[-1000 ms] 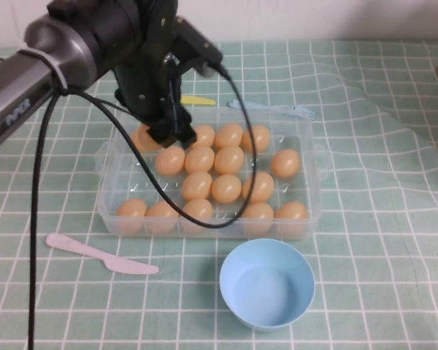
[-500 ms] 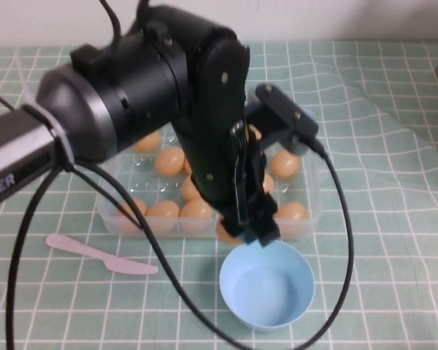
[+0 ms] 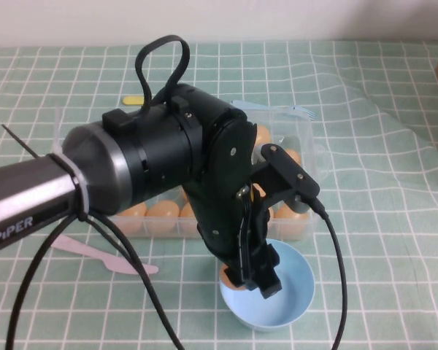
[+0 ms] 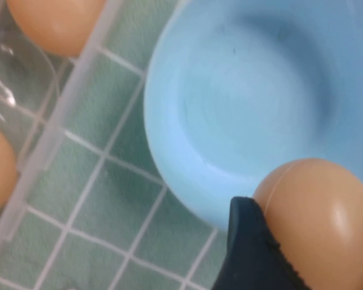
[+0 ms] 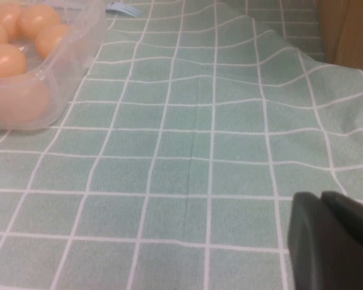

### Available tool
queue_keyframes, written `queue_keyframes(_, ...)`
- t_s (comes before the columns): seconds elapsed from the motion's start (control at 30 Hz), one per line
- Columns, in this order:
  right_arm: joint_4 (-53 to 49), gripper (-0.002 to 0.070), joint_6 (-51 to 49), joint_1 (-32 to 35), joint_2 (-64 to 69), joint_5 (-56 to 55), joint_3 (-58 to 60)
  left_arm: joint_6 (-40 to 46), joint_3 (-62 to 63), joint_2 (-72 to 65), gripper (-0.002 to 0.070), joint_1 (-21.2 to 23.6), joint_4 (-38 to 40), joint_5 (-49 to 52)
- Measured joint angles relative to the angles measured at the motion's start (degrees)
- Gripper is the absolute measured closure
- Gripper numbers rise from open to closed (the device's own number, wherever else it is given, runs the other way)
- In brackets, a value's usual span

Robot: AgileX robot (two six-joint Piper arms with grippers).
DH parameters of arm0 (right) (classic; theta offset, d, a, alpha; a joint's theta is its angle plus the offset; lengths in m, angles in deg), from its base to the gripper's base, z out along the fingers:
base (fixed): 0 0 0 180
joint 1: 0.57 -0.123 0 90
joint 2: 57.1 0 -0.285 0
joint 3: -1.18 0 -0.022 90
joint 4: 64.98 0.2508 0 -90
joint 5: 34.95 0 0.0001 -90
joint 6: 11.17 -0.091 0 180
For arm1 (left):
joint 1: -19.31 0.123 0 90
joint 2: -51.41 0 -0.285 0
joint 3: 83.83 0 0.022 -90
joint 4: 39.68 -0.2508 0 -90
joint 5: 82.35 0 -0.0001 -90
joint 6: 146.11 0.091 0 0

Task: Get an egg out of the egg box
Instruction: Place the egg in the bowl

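Orange-brown egg (image 4: 317, 211) clamped in my left gripper (image 3: 250, 281), out of egg box (image 3: 306, 135), hanging over near rim of pale blue bowl (image 3: 296, 310). Carry step nearly done. Next: centre over bowl, lower, release gently. My right gripper (image 5: 336, 241) parked aside over tablecloth, fingers shut, empty.

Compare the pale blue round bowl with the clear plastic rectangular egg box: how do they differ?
The pale blue round bowl is opaque and round; the clear plastic rectangular egg box is see-through with rounded corners. The bowl lies nearer the robot and is smaller; the box is wide and shallow. The box holds many eggs; the left gripper holds one light orange-brown egg at the bowl's rim. Both rest on the green checked cloth. The right gripper hovers apart over the cloth.
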Motion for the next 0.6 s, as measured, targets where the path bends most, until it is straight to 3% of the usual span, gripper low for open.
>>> queue_keyframes(0.6,0.0,0.0694,0.0,0.0,0.0,0.0,0.0,0.0,-0.4,-7.6,0.0330,0.0,-1.0,-7.4)
